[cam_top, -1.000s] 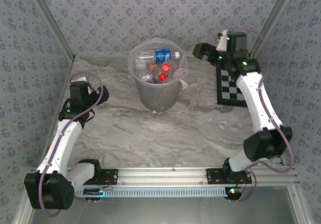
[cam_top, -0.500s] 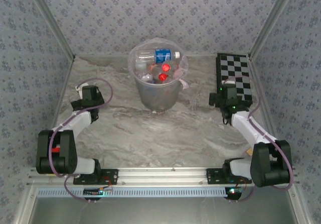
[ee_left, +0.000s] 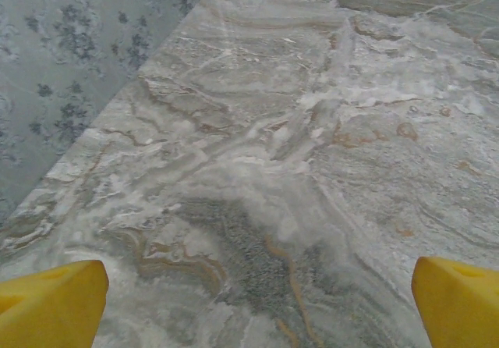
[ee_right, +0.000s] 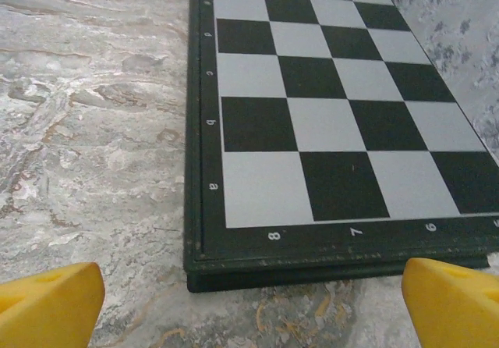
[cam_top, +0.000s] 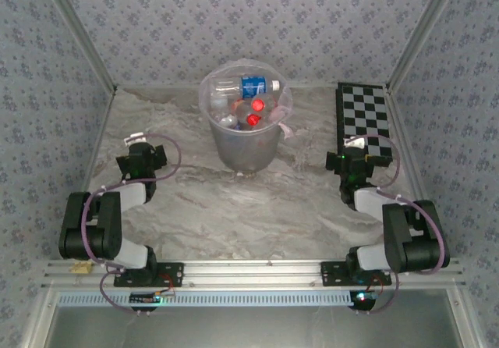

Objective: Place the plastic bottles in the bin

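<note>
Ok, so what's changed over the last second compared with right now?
The right arm folded back toward its base. The right gripper left the far right corner and now sits at the near end of the checkerboard; the left gripper shifted only slightly. Both are open and empty; nothing was grasped or released. The bin, the plastic bottles in it and the checkerboard stayed put.

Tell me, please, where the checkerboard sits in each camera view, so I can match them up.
Top external: the checkerboard lies flat at the back right of the table, to the right of the bin.
Right wrist: the checkerboard takes the upper right, its near edge just ahead of the yellow fingertips.
Left wrist: marble table running to the wallpapered wall on the left.
Shared landmark: the marble table top.
</note>
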Robot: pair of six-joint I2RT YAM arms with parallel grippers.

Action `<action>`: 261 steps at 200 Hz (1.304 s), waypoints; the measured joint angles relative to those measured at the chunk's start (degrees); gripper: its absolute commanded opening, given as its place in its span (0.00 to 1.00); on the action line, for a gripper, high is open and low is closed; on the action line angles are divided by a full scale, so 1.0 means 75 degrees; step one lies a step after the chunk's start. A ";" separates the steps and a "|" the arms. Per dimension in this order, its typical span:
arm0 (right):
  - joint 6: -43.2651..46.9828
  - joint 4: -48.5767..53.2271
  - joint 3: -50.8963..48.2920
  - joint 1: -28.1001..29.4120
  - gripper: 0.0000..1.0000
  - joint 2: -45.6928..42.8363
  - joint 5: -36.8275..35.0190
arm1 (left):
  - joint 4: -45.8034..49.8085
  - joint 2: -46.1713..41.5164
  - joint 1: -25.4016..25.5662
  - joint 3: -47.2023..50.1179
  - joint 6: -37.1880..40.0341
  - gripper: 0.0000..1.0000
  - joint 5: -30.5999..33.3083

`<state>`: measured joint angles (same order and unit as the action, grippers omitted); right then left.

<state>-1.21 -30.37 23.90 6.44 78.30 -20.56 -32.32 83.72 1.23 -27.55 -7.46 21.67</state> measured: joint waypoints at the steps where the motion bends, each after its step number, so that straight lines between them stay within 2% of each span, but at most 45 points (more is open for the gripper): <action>1: 0.0015 -0.0029 -0.0012 0.0006 1.00 0.0003 0.0000 | -0.0017 0.0012 0.0000 0.0003 0.0006 1.00 -0.0012; 34: 0.0493 -0.1789 -0.0574 0.0006 1.00 0.0533 0.0213 | -0.0551 0.0297 0.0096 0.0192 0.0297 1.00 -0.0294; 62: 0.0475 -0.2509 -0.0743 -0.0551 1.00 0.1067 0.0667 | -0.1172 0.0358 0.0096 0.0364 0.0458 1.00 -0.0662; 131: 0.0358 -0.2404 -0.0428 -0.0860 1.00 0.1198 0.1271 | -0.1810 0.0606 0.0032 0.0603 0.0539 1.00 -0.1160; 261: 0.0335 -0.2366 -0.0408 -0.0877 1.00 0.1198 0.1463 | -0.1891 0.0606 0.0020 0.0603 0.0539 1.00 -0.1186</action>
<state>1.30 -48.12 20.84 -0.14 87.29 -9.58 -46.50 88.27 1.39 -23.03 -3.42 12.78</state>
